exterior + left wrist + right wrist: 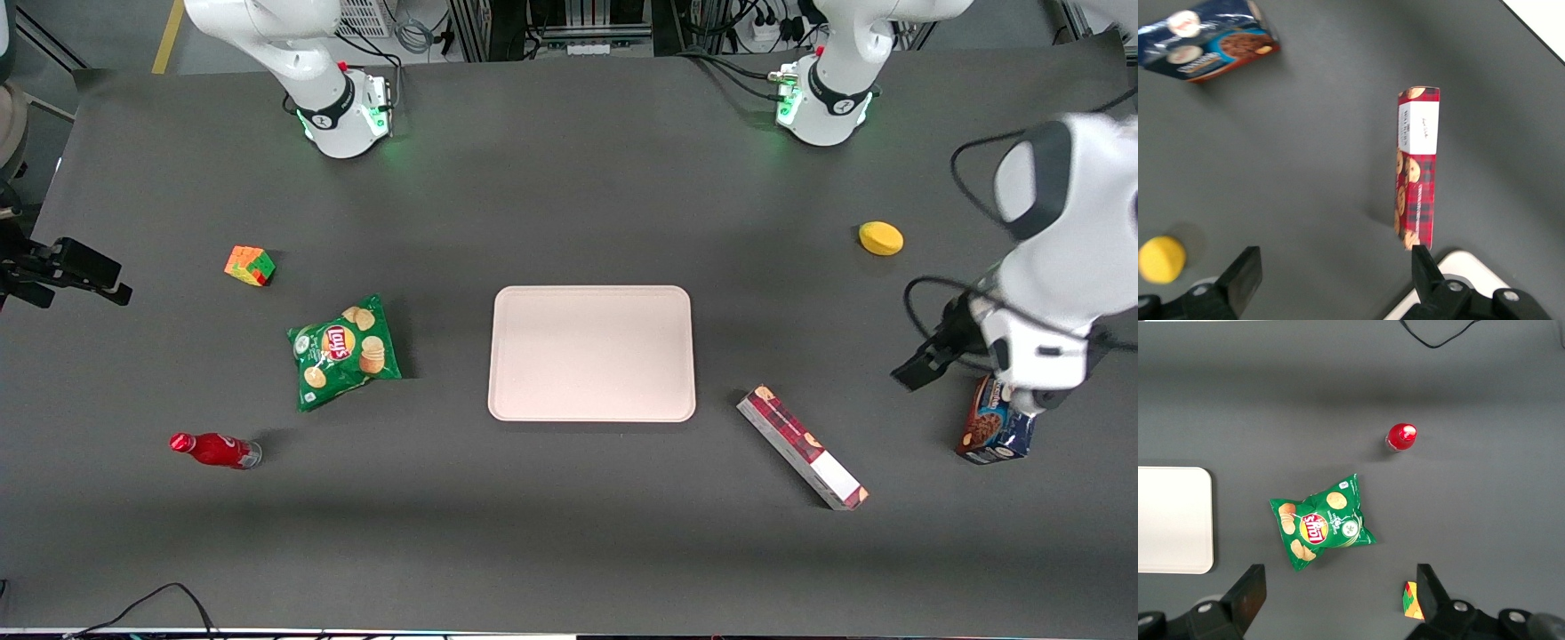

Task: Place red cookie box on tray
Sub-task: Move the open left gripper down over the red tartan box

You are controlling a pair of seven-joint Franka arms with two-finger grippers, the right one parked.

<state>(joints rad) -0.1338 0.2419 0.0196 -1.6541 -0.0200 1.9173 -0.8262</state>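
now | gripper (1331, 283) spread wide, holding nothing | red cookie box (1417, 168) lies apart, well away from the fingertips

The red cookie box (802, 447) lies beside the tray (591, 353), with the wide-open pincer (1333, 278) hovering high up and well off to the right of it.
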